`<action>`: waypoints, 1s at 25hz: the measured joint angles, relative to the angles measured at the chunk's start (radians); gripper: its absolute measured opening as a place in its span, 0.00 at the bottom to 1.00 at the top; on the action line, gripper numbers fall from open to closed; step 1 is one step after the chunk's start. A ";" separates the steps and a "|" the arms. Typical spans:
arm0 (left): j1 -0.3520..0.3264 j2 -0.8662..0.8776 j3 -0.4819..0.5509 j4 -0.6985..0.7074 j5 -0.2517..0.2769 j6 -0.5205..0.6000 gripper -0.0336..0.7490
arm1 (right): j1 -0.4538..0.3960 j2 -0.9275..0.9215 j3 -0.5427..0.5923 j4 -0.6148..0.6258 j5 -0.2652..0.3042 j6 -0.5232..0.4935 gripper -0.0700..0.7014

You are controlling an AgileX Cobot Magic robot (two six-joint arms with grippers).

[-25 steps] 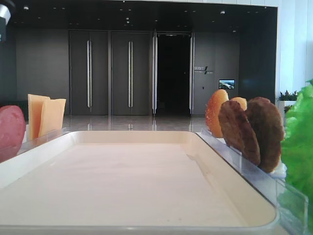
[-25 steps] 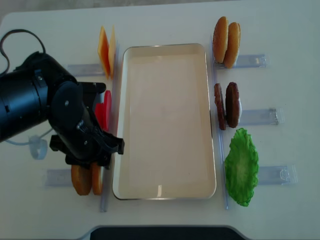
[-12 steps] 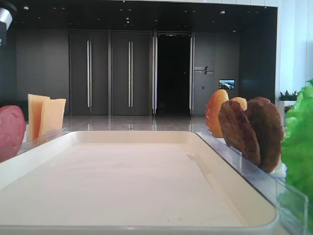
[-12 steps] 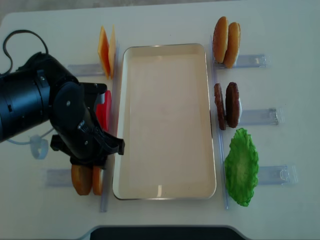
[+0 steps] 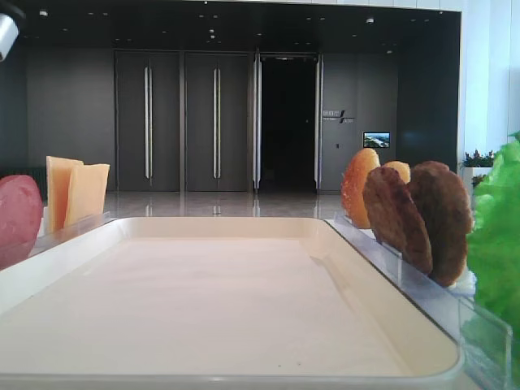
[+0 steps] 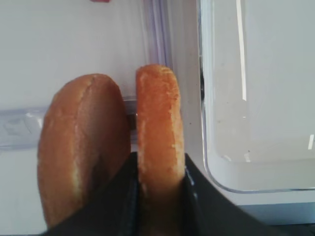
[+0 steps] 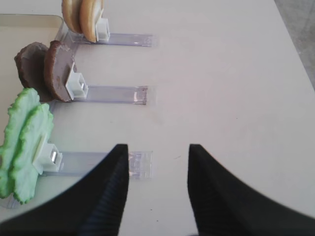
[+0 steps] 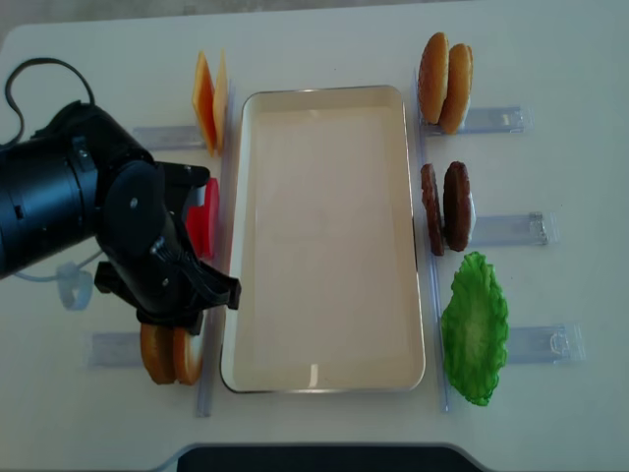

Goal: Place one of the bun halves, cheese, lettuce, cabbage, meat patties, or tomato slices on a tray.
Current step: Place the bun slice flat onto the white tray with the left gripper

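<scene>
A: Left gripper (image 6: 158,194) status?

B: It's pinching the inner bun half (image 6: 159,130), the one nearer the tray (image 6: 256,162). In the left wrist view its black jaws are pressing both faces of that disc at the bottom. The bun is standing on edge. The second bun half (image 6: 81,147) is sitting just beside it at 9 o'clock, also upright, touching or nearly touching the left jaw.

A: Where is that in the overhead view?

B: At about 8 o'clock of the tray, just outside its rim. The left arm (image 8: 88,236) is covering most of that pair. The tomato slice (image 8: 204,214) is showing red at 9 o'clock of the tray, the cheese (image 8: 208,98) at 10 o'clock.

A: Right side?

B: Right gripper (image 7: 156,169) is sitting with its fingers spread, gripping nothing, over bare table (image 7: 221,88). The lettuce (image 7: 24,142), meat patties (image 7: 47,71) and the other bun pair (image 7: 82,17) are standing in clear holders (image 7: 110,93) at 9 to 11 o'clock of it.

A: Tray contents?

B: Nothing is lying on it.
</scene>
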 joint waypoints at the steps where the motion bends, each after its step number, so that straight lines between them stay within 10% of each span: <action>1: 0.000 -0.007 0.000 -0.004 0.002 0.005 0.23 | 0.000 0.000 0.000 0.000 0.000 0.000 0.49; 17: 0.000 -0.256 -0.161 0.002 0.164 0.007 0.22 | 0.000 0.000 0.000 0.000 0.000 0.000 0.49; 25: 0.000 -0.256 -0.161 -0.020 0.072 0.038 0.22 | 0.000 0.000 0.000 0.000 0.000 0.000 0.49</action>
